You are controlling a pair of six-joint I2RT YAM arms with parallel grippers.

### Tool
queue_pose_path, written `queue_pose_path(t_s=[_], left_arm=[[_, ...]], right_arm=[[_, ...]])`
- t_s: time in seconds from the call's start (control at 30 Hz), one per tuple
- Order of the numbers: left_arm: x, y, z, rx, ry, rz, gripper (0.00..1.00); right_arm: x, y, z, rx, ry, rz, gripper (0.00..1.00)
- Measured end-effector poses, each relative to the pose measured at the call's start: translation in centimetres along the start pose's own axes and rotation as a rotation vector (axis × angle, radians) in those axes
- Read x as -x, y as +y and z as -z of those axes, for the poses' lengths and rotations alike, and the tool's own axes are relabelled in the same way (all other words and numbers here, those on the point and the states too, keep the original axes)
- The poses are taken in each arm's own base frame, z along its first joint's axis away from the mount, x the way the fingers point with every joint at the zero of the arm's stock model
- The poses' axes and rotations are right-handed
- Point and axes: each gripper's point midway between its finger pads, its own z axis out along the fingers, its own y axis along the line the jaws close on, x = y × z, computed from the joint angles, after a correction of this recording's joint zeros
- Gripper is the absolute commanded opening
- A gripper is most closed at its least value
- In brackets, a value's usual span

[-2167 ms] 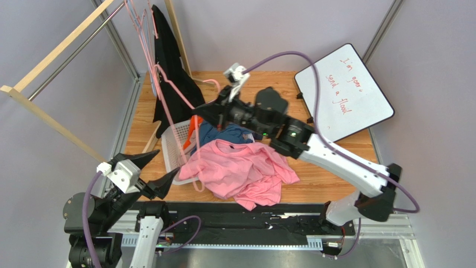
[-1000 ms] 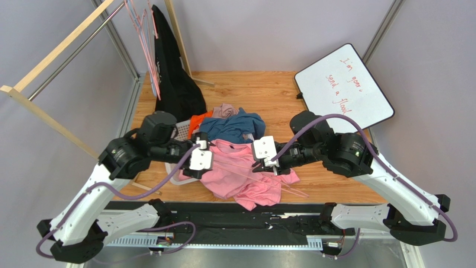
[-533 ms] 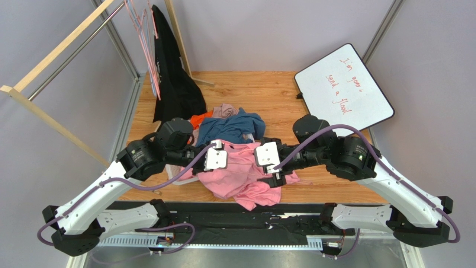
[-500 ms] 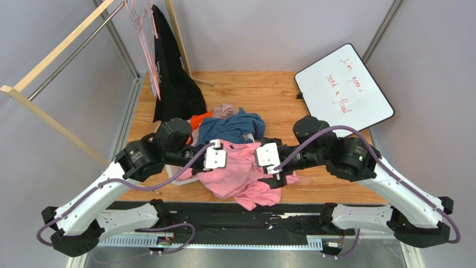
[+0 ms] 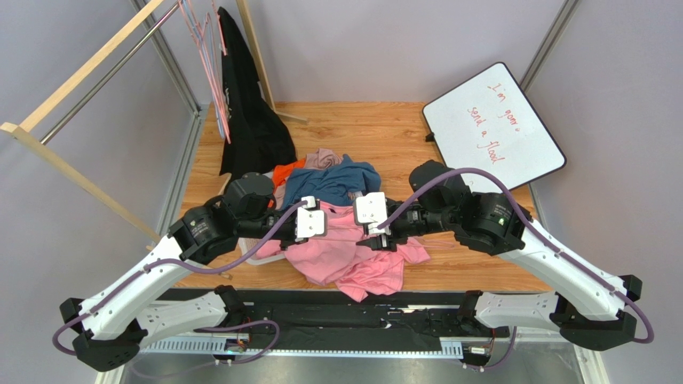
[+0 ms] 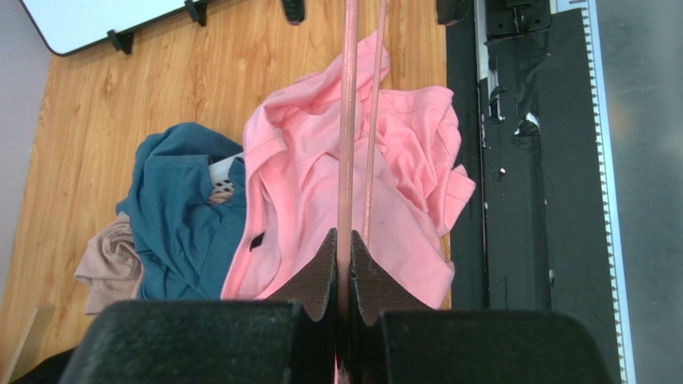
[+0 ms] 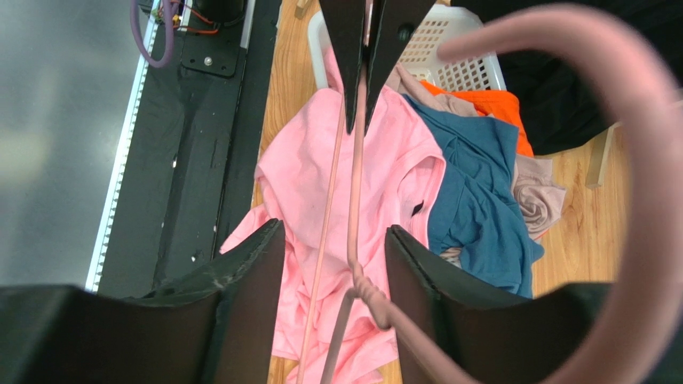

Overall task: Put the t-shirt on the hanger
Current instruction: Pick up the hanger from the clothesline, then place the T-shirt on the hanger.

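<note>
The light-pink t-shirt point(image 5: 345, 256) lies crumpled at the table's near edge, below both grippers. My left gripper point(image 5: 327, 226) is shut on one thin rod of the pink hanger point(image 6: 348, 120), which runs straight out from its fingertips point(image 6: 327, 264) above the shirt point(image 6: 305, 176). My right gripper point(image 7: 333, 230) faces it, open. The hanger's twisted neck point(image 7: 365, 288) sits between its fingers, touching neither. The curved hook point(image 7: 641, 160) looms blurred close to the right wrist camera. The left fingers point(image 7: 349, 48) show at the top of that view, pinching the rod.
A blue t-shirt point(image 5: 333, 182), orange cloth point(image 5: 284, 172) and beige cloth point(image 5: 325, 158) spill from a white basket point(image 7: 449, 56) behind the pink shirt. A black garment point(image 5: 248, 120) and spare pink hangers point(image 5: 210, 64) hang on the wooden rack point(image 5: 80, 72). A whiteboard point(image 5: 493, 128) lies back right.
The left gripper has moved in and shut on the hanger's rod. The right gripper has opened, let go of the hanger, and moved down and toward the table's near edge.
</note>
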Motion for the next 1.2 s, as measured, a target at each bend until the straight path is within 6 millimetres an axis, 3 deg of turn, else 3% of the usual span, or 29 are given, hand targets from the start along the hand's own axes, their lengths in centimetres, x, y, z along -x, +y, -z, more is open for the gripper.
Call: queue_pose_path(t_s=[0.07,0.1,0.13,0.23,0.37,0.53,0.63,0.97,1.2], left_arm=[[-0.1,0.1,-0.1,0.011,-0.002,0.010,0.00],[-0.1,0.2,-0.1,0.017,-0.004,0.014,0.00],[0.0,0.2,-0.1,0.020,-0.008,0.018,0.04],[0.1,0.2,0.2,0.034,-0.015,0.031,0.43],[-0.9,1.5,1.1,0.094,0.010,0.094,0.56],[-5.8,6.3,4.2,0.311,0.113,0.280,0.59],[-8.4,6.9,4.3,0.356,0.173,0.351,0.57],[-16.5,8.9,-0.7,0.318,0.429,0.598,0.55],[-18.9,10.0,-2.8,0.309,0.474,0.635,0.55]], right_arm=[[0.2,-0.2,-0.2,-0.003,-0.012,-0.031,0.08],[0.3,-0.3,-0.3,-0.007,-0.016,-0.033,0.00],[0.4,-0.4,-0.3,-0.009,-0.021,-0.044,0.00],[0.5,-1.3,-0.4,-0.037,-0.032,-0.074,0.00],[-0.1,-2.6,0.1,-0.076,-0.023,-0.092,0.00],[-2.7,-5.0,2.4,-0.175,0.033,-0.127,0.00],[-4.0,-5.4,3.1,-0.193,0.071,-0.145,0.00],[-9.4,-7.0,1.0,-0.081,0.257,-0.344,0.00],[-11.6,-7.3,0.4,-0.039,0.312,-0.401,0.00]])
